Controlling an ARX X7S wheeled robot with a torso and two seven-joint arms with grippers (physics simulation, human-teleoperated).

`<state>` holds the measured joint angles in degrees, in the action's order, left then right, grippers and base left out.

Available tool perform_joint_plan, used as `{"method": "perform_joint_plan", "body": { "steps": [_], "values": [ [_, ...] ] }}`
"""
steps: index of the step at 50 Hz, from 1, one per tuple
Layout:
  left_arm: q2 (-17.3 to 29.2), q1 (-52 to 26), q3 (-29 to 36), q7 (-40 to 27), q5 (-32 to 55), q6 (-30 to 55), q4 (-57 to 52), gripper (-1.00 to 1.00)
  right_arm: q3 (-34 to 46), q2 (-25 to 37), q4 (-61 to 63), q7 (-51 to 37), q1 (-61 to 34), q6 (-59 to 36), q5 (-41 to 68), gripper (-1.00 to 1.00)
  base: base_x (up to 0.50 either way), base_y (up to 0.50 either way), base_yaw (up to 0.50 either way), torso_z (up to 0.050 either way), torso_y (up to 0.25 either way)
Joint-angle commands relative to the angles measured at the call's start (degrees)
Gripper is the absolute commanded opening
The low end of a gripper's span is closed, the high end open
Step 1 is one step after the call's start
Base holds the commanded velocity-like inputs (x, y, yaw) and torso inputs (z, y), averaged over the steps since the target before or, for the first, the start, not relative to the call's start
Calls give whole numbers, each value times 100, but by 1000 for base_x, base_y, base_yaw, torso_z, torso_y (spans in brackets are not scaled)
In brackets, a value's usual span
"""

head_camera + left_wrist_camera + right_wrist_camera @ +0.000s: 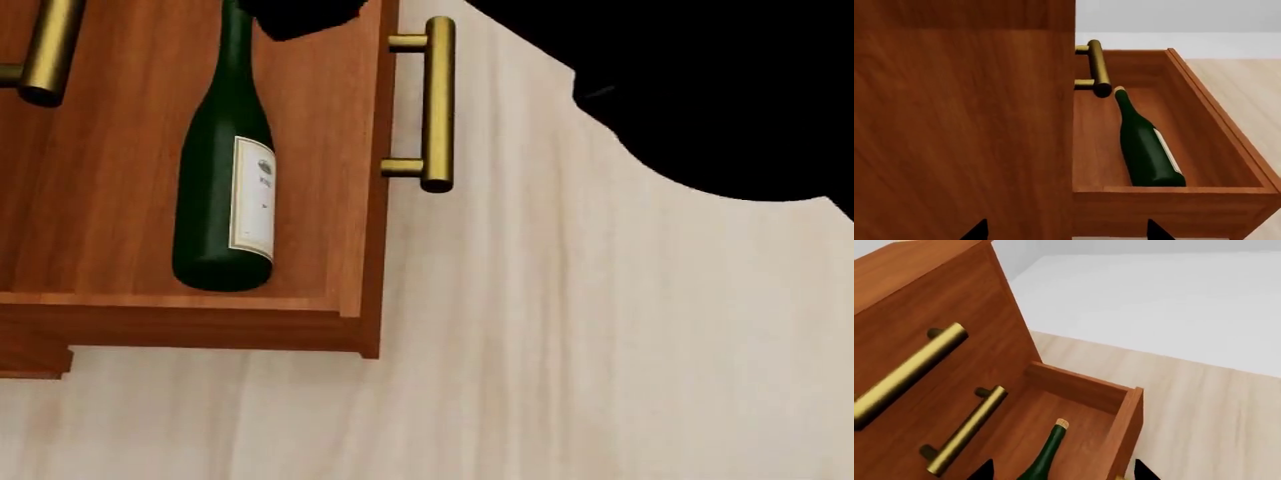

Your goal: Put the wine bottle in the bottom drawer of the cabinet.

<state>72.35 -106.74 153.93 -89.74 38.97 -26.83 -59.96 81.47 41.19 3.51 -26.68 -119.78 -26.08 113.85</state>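
I see the wine bottle (227, 180) lying flat on its side inside the pulled-out bottom drawer (1227, 125) of the cabinet (961, 125), label up. From my left gripper (1067, 231), whose finger tips stand far apart with nothing between them, the bottle lies just ahead past the drawer's side wall. My right gripper (1064, 471) also stands wide and empty, the bottle's cork (1062, 424) just ahead of it, beside the drawer handles (964, 432).
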Motion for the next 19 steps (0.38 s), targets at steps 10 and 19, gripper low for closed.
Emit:
{"method": "perform_joint_plan", "body": {
  "steps": [10,19],
  "values": [
    [-182,373,-437,-23,-12,17,-3,100,-261,1520,2380,-1392,387,559,-111,100,0,0,0,0,0],
    [-229,431,-544,-23,82,4,-3,100,-292,2054,3139,-1765,505,613,-91,100,0,0,0,0,0]
  ]
}}
